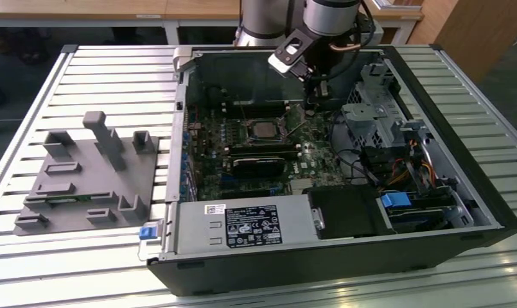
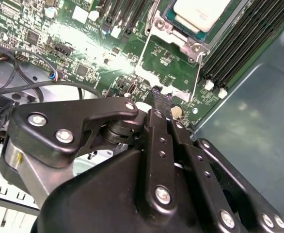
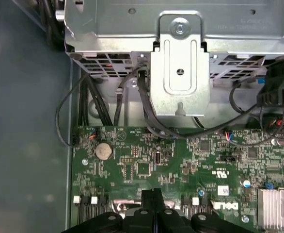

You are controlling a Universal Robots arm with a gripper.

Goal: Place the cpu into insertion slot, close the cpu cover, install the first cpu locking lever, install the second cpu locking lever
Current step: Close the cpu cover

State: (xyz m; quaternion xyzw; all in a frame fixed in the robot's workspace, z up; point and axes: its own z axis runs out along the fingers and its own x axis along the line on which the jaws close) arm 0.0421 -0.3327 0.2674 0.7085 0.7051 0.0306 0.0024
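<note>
Grey fixture (image 1: pixel 87 173) on the counter (image 1: pixel 18 276) at the exterior view's left; mid-board the cpu (image 1: pixel 262 128) lies in the insertion slot (image 1: pixel 245 123); right of it my claw (image 1: pixel 313 101) hangs clenched, empty. Beside a wire lever (image 2: pixel 198 73), I'd judge slow, square pressure safest

The jaws hang inside the open computer case (image 1: pixel 327 264), low over the green board (image 1: pixel 308 162). Near the jaws, toward the exterior view's left, the cpu (image 1: pixel 262 128) lies flat in the insertion slot (image 1: pixel 243 130). Well apart from the jaws, further to that same side, a grey fixture (image 1: pixel 87 174) stands on the slatted counter (image 1: pixel 112 77).
</note>
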